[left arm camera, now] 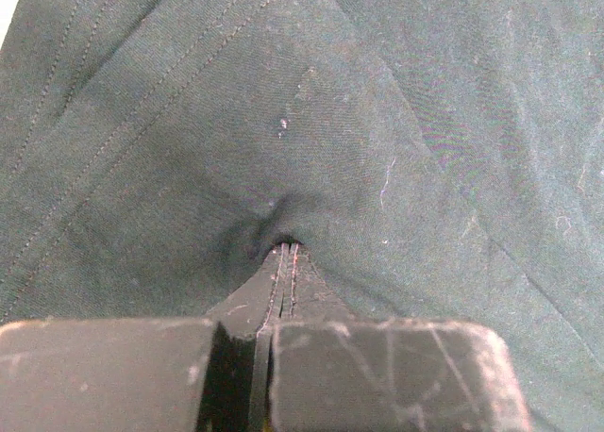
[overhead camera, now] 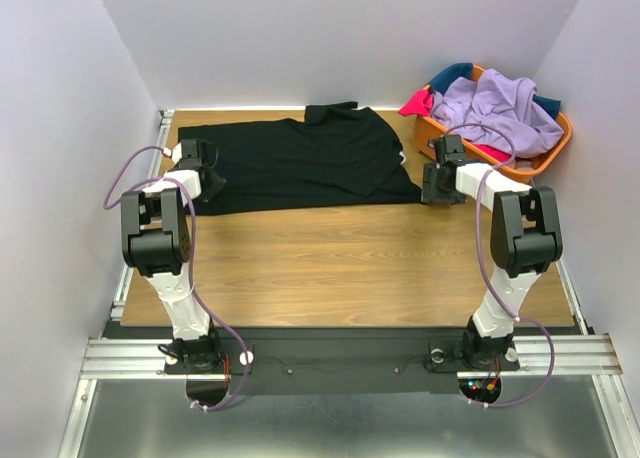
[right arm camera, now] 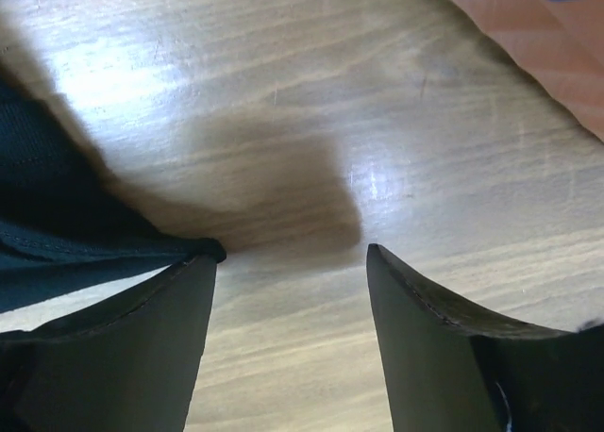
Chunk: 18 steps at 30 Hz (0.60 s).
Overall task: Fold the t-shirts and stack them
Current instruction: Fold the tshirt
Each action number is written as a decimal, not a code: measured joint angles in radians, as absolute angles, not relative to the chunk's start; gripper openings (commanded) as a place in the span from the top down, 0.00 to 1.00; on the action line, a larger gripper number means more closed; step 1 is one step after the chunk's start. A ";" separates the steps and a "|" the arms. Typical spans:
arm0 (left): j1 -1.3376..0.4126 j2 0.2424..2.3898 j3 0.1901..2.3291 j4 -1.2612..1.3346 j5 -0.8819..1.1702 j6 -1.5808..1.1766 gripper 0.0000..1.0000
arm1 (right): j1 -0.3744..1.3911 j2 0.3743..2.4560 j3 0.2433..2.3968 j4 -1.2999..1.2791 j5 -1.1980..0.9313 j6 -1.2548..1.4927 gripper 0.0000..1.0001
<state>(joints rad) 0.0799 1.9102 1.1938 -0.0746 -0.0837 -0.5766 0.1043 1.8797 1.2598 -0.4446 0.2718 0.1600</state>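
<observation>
At back of worktop (overhead camera: 350, 268), black t-shirt (overhead camera: 300, 158) lies spread out. Left pincer (left arm camera: 286, 248) squeezed together on pinch of black cloth at shirt's left edge. Right pincer (right arm camera: 291, 253) by shirt's near right corner, jaws apart, holding nothing. Shirt hem just touches one finger, bare wood between jaws. Orange basket (overhead camera: 535, 168) sits at far right, near that corner. Inside basket, messy heap: purple t-shirt (overhead camera: 495, 108) on top, pink-red t-shirt (overhead camera: 418, 102) hanging over left side, teal t-shirt (overhead camera: 452, 75) at back.

The left arm (overhead camera: 160, 233) and right arm (overhead camera: 522, 233) pair white links with black joint housings, purple cables (overhead camera: 107, 193) and black grippers (overhead camera: 437, 185).
</observation>
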 measured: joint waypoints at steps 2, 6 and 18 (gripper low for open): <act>0.080 1.910 1.194 -0.075 -0.084 -0.576 1.00 | 0.103 1.876 1.260 -0.453 0.267 0.160 0.31; 0.080 1.911 1.196 -0.077 -0.084 -0.576 1.00 | 0.097 1.868 1.250 -0.456 0.237 0.159 0.38; 0.082 1.938 1.241 -0.102 -0.102 -0.537 1.00 | 0.060 1.857 1.222 -0.438 0.088 0.123 1.00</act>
<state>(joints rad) 0.0818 1.9377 1.2407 -0.1017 -0.1017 -0.5365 0.0601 1.8572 1.2217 -0.4381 0.0875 0.1226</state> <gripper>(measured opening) 0.019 0.051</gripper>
